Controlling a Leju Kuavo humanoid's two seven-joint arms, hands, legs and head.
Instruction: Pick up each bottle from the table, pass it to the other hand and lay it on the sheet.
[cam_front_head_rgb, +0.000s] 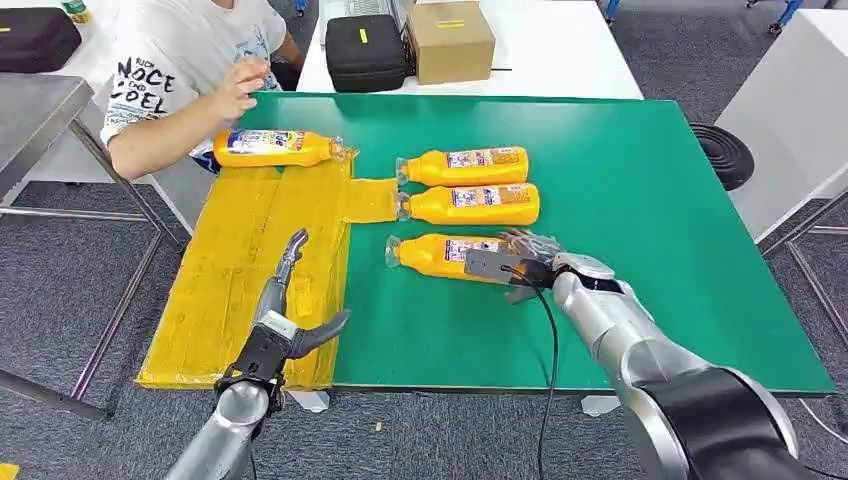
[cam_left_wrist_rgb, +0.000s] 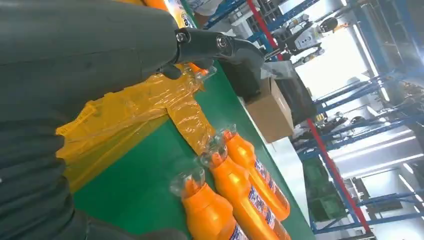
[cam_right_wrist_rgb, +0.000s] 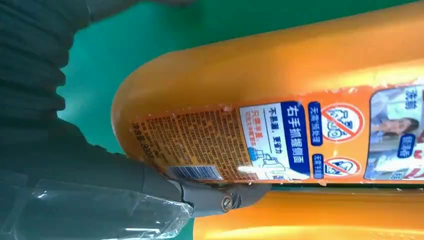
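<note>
right hand (cam_front_head_rgb: 522, 268): fingers wrapped over the base end of the nearest bottle (cam_front_head_rgb: 440, 254), which lies on the green table (cam_front_head_rgb: 640, 200); firm hold or only contact, cannot tell.
left hand (cam_front_head_rgb: 285, 325): released, fingers spread, above the yellow sheet (cam_front_head_rgb: 235, 290), left of that bottle.
other bottles: two (cam_front_head_rgb: 465, 166) (cam_front_head_rgb: 470, 204) just beyond it; one (cam_front_head_rgb: 270, 148) on the sheet's far edge by a person's hand (cam_front_head_rgb: 240, 85).
handling: likely full, heavy, glossy and slippery; take the body mid-label.
</note>
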